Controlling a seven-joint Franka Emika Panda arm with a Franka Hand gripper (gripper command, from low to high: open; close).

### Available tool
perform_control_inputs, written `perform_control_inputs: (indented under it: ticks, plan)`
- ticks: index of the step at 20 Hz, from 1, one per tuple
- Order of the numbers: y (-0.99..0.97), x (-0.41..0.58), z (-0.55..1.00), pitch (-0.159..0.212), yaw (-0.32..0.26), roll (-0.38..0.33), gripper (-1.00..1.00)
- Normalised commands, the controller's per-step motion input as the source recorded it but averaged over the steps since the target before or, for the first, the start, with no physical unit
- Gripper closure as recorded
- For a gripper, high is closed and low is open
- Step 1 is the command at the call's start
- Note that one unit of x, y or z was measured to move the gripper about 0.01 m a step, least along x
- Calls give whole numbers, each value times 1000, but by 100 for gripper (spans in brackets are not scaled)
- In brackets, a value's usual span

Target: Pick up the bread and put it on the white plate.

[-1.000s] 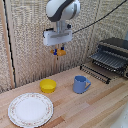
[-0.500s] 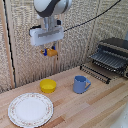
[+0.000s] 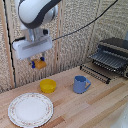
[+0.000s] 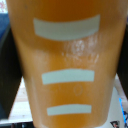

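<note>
My gripper (image 3: 38, 64) hangs high above the table, over the space between the yellow bowl and the white dish. It is shut on the bread (image 3: 40, 63), a small orange-brown block held between the blue-tipped fingers. In the wrist view the bread (image 4: 67, 65) fills nearly the whole picture, orange with pale stripes. The white dish (image 3: 30, 109) with a reddish patterned rim lies on the table at the exterior view's lower left, below and slightly left of the gripper.
A small yellow bowl (image 3: 48, 85) sits behind the dish. A blue cup (image 3: 80, 84) stands to the bowl's right. A dark toaster oven on a rack (image 3: 109, 58) stands at the exterior view's right. A slatted wall (image 3: 75, 30) runs behind.
The gripper has carried the bread toward the exterior view's left, from above the gap between bowl and blue cup to above the gap between bowl and dish. It stays shut on the bread.
</note>
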Motion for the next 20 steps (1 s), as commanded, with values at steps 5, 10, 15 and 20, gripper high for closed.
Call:
perform_control_inputs:
  ticks: [5,10,15,20]
  plan:
    - [285,-82,-491,-56,15,0,100]
    - [210,-73,-486,-41,45,0,100]
    - [335,-138,-471,4,22,-35,100]
    - [74,11,-331,3,38,-42,100]
